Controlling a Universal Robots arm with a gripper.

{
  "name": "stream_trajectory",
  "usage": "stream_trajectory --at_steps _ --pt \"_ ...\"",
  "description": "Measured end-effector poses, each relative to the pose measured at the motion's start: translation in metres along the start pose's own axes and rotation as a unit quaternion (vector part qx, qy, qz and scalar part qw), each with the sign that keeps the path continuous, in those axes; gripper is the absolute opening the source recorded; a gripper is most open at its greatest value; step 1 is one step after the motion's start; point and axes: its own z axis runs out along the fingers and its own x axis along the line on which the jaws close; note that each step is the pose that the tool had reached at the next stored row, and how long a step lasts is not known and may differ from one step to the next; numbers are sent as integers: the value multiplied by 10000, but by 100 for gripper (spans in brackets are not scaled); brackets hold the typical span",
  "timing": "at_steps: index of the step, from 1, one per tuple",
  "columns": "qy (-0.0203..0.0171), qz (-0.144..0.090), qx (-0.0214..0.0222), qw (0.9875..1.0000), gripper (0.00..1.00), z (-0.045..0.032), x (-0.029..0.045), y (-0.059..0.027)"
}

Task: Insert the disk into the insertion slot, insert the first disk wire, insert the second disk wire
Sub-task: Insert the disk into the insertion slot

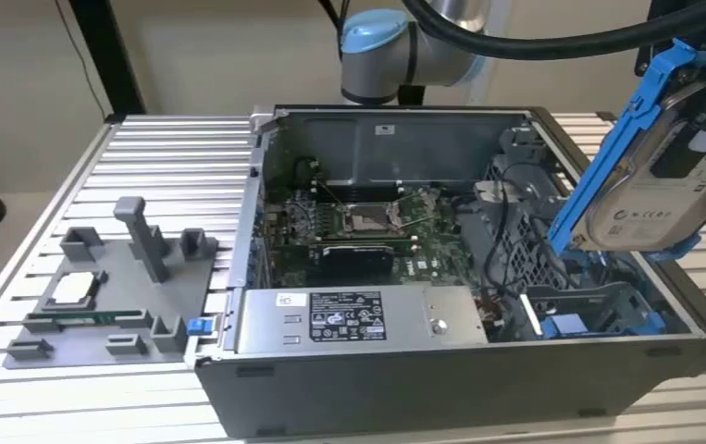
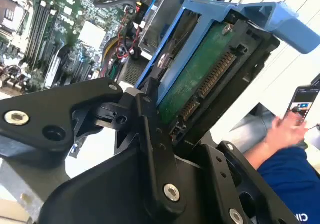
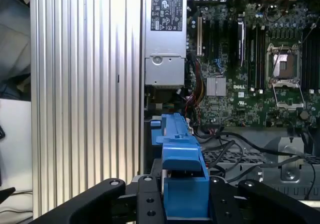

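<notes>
My gripper [image 1: 696, 97] is shut on the disk [image 1: 655, 190], a silver-grey drive with a white label in a bright blue caddy. The disk hangs tilted above the open computer case, at the exterior view's right. Below it, in the case's near right corner, lies the insertion slot [image 1: 589, 313], a grey bay with blue tabs. In the second wrist view the disk's green board and connector [image 2: 200, 76] show between the black fingers [image 2: 150, 134]. In the first wrist view the caddy's blue edge [image 3: 182, 169] stands up from the gripper [image 3: 185, 196]. Black cables [image 1: 501, 236] run beside the bay; I cannot tell which are the disk wires.
A grey labelled power-supply box [image 1: 353, 319] lies along the case's front. The motherboard with its square socket [image 1: 365, 219] fills the case's middle. A grey fixture holding small parts [image 1: 118, 296] stands on the ribbed table at the exterior view's left. A person's hand with a phone [image 2: 295, 116] is at the second wrist view's right.
</notes>
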Motion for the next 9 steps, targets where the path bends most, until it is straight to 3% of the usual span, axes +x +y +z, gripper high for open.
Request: stream_trajectory --at_steps 3,9 --pt "1 1 -1 10000 0 0 8 0" --pt "-1 1 -8 10000 0 62 105 -15"
